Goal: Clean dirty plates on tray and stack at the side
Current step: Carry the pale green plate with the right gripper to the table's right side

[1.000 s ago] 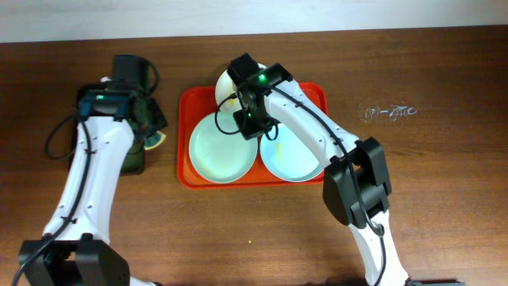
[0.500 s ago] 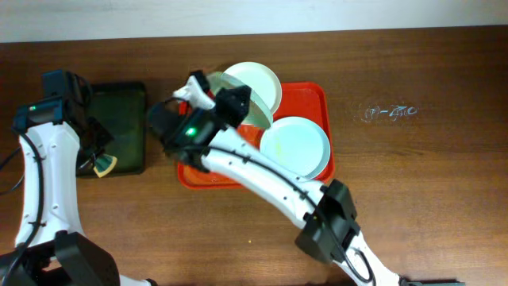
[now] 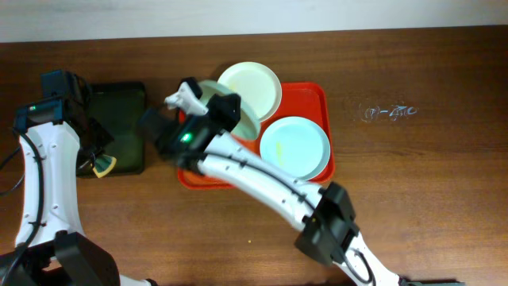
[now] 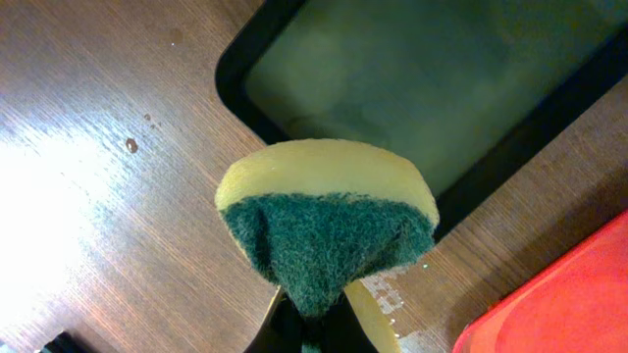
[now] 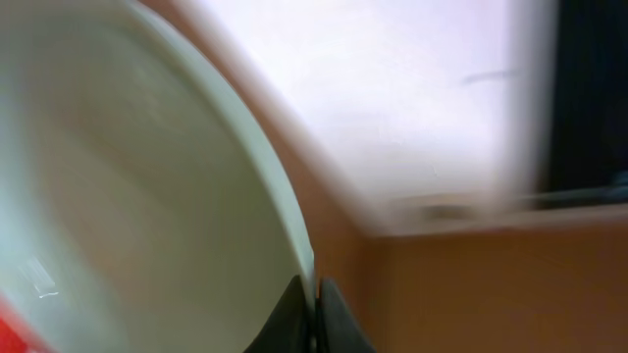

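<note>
The red-orange tray (image 3: 317, 95) holds a white plate (image 3: 252, 83) at its far edge and a pale mint plate (image 3: 295, 147) at its right. My right gripper (image 3: 225, 106) is shut on the rim of the second mint plate (image 3: 244, 123) and holds it tilted over the tray's left part. In the right wrist view the fingers (image 5: 316, 292) pinch that plate's rim (image 5: 147, 196). My left gripper (image 3: 95, 155) is shut on a yellow and green sponge (image 4: 329, 226) above the table, at the near edge of the black tray.
A black rectangular tray (image 3: 119, 123) lies left of the red tray; it also shows in the left wrist view (image 4: 432, 88). A corner of the red tray shows at that view's lower right (image 4: 559, 294). White scribbles (image 3: 389, 112) mark the table at the right.
My right gripper took a mint plate off the tray, tilted it and lifted it up. My left arm swung left over the black tray with the sponge, then stayed still.
</note>
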Available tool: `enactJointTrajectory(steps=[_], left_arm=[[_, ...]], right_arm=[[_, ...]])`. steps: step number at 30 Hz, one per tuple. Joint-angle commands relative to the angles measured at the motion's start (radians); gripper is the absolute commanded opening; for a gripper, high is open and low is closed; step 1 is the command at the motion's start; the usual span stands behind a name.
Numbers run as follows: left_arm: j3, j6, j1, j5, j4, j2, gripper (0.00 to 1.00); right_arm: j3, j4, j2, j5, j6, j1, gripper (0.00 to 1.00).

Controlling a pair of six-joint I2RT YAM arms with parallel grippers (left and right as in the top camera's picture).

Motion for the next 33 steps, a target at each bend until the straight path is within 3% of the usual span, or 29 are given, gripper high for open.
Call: enactJointTrajectory(steps=[1, 3, 6, 8, 9, 12, 17, 22, 23, 25, 29, 33], left_arm=[[0.012, -0.001, 0.005, -0.014, -0.002, -0.006, 0.00], [0.012, -0.001, 0.005, -0.018, -0.008, -0.006, 0.00], [0.012, -0.001, 0.005, -0.018, -0.008, -0.006, 0.00], [0.012, -0.001, 0.005, -0.018, -0.008, -0.006, 0.00], [0.012, -0.001, 0.005, -0.018, -0.008, -0.006, 0.00], [0.012, -0.002, 0.005, -0.018, -0.007, -0.005, 0.00], [0.012, -0.002, 0.005, -0.017, 0.000, -0.003, 0.00], [0.012, -0.002, 0.005, -0.017, 0.011, -0.002, 0.00], [0.012, -0.002, 0.005, -0.017, 0.013, -0.002, 0.00], [0.012, -0.002, 0.005, -0.017, 0.014, -0.002, 0.00], [0.012, -0.002, 0.005, -0.017, 0.016, -0.002, 0.00], [0.012, -0.002, 0.005, -0.013, 0.020, -0.002, 0.00]], right_arm=[[-0.024, 0.028, -0.001, -0.590, -0.005, -0.173, 0.04], [-0.011, 0.019, -0.021, -0.730, -0.005, -0.322, 0.04], [0.003, 0.018, -0.037, -1.225, -0.025, -0.601, 0.04], [-0.019, 0.009, -0.018, -1.550, -0.152, -0.791, 0.04], [-0.042, 0.007, -0.014, -1.600, -0.163, -0.863, 0.04], [-0.190, 0.048, -0.010, -1.609, -0.163, -1.090, 0.04], [-0.365, 0.209, -0.010, -1.609, -0.153, -1.307, 0.04], [-0.414, 0.269, -0.010, -1.573, -0.154, -1.394, 0.05], [-0.418, 0.275, -0.010, -1.560, -0.154, -1.394, 0.11], [-0.417, 0.272, -0.010, -1.547, -0.137, -1.394, 0.74], [-0.363, 0.182, -0.025, -1.599, -0.098, -1.394, 0.87], [-0.201, 0.088, -0.117, -1.617, -0.098, -1.324, 0.91]])
